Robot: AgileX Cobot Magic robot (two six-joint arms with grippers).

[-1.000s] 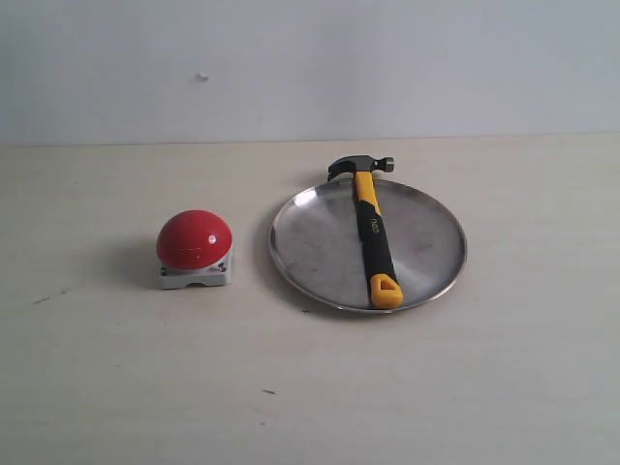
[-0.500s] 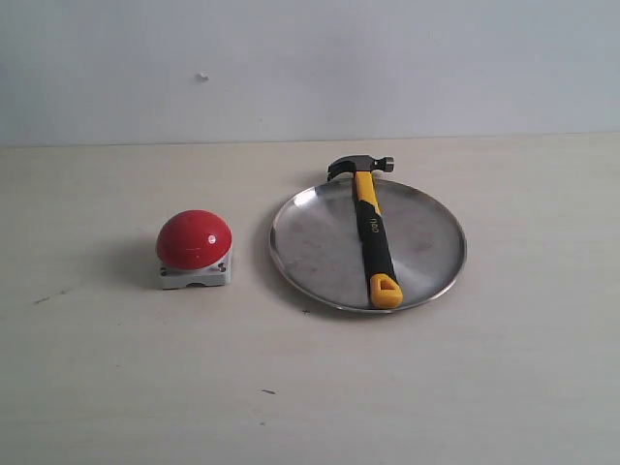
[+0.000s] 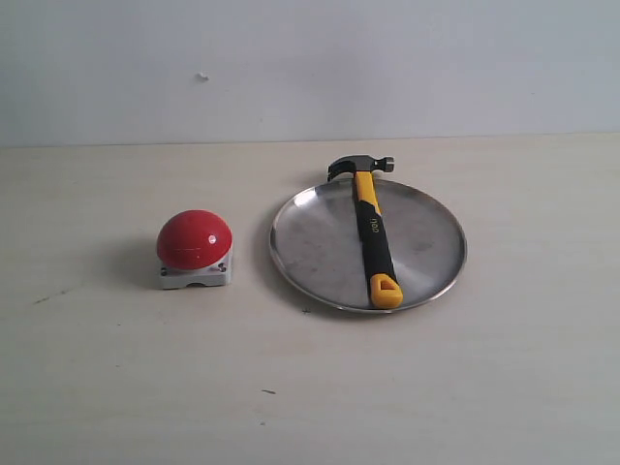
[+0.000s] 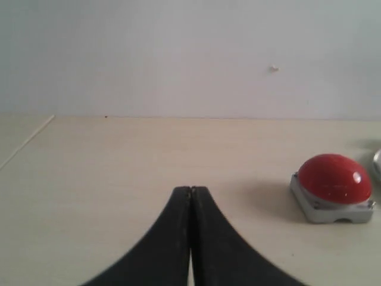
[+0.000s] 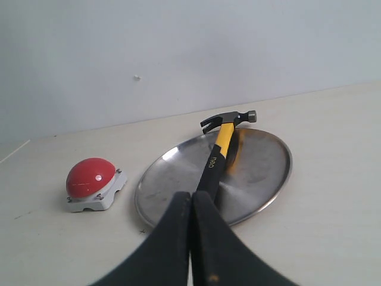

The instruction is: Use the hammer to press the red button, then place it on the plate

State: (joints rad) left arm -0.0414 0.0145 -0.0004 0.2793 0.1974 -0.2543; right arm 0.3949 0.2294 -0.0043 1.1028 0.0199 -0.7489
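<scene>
The left gripper (image 4: 190, 192) is clenched, its jaws pressed together with nothing between them, and it is held well above the bare bench (image 4: 89, 179) at the left of the scene. The button (image 4: 333, 179) stands farther out and to its right, well apart from the tips. The right gripper (image 5: 190, 195) is likewise clenched and empty. It is poised at the near side of the plate (image 5: 262, 173), and the near end of the hammer (image 5: 221, 146) lies beyond its tips, though they do not touch it.

In the exterior view neither gripper is seen. The hammer lies on the plate, which sits right of the button and apart from it. The hammer's long axis runs near to far. The head lies at the far rim, claw to the left and face to the right, and the yellow loop rests at the near rim, slightly right of the head.

The handle spans nearly the whole plate, so the head is carried at the rim. With the loop turned toward the near side, a grasp by the right arm is judged the easier. Whether the button has been pressed cannot be told.
</scene>
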